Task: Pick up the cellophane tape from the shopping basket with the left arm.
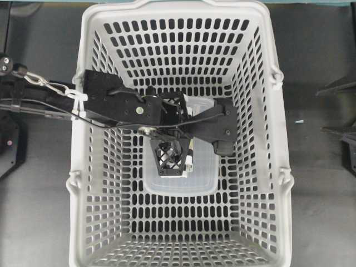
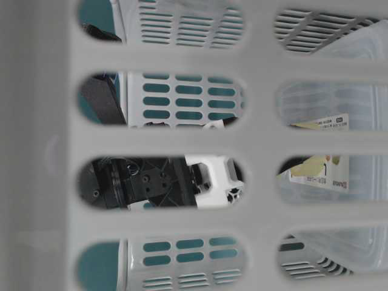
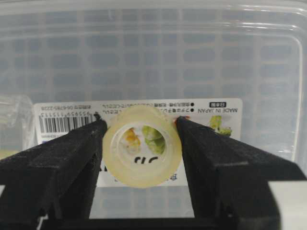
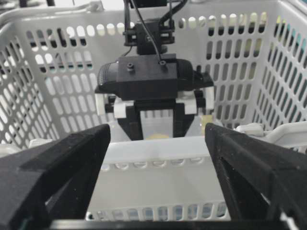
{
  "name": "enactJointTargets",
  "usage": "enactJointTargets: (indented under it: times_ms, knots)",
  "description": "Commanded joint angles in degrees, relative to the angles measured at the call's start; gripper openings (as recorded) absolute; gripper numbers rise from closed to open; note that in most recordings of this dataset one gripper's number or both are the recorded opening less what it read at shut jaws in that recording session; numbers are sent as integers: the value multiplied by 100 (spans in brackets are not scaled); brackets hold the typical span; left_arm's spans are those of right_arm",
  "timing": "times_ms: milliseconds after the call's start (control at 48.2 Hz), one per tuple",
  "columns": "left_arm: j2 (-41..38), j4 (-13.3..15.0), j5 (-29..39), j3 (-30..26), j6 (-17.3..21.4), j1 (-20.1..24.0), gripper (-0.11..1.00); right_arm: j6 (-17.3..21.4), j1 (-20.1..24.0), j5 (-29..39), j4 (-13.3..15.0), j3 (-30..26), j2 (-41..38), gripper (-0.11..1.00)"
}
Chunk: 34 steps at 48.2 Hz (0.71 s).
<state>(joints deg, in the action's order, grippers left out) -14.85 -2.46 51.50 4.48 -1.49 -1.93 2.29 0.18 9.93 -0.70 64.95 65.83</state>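
Observation:
The cellophane tape [image 3: 142, 146], a pale yellowish roll lying flat, sits between the black fingers of my left gripper [image 3: 140, 123]. Both fingers touch its sides. It is inside the large clear box [image 3: 249, 57]. From overhead, the left arm reaches over the left wall of the shopping basket [image 1: 89, 33], and the left gripper [image 1: 169, 161] points down into the box [image 1: 203, 183]; the roll is hidden under it. My right gripper [image 4: 158, 128] is open and empty, outside the basket's near rim [image 4: 158, 151], facing the left gripper.
The clear box's printed label [image 3: 139, 112] lies under the roll. A bit of clear packet [image 3: 12, 124] shows at the left of the left wrist view. The slotted basket walls [image 1: 253, 111] enclose the arm closely. Dark tabletop [image 1: 317, 183] surrounds the basket.

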Motion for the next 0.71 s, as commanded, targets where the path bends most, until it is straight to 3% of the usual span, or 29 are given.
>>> enactJointTargets:
  times_ms: [0,311,540,685]
  knots:
    - [97,-9,18,-105,9,-70,50,0,0,-62,-18,-26,-26,77]
    - [536,-9,800,-650,9,-105,50,0,0,-70,-18,-26,-18,77]
    - [642,-9,1793,-1591,0,-105,50,0,0,-70,-18,-26,53,77]
    - [615,-9,2039,-2039,-62,-105,50,0,0,-70,-18,-26,97,77]
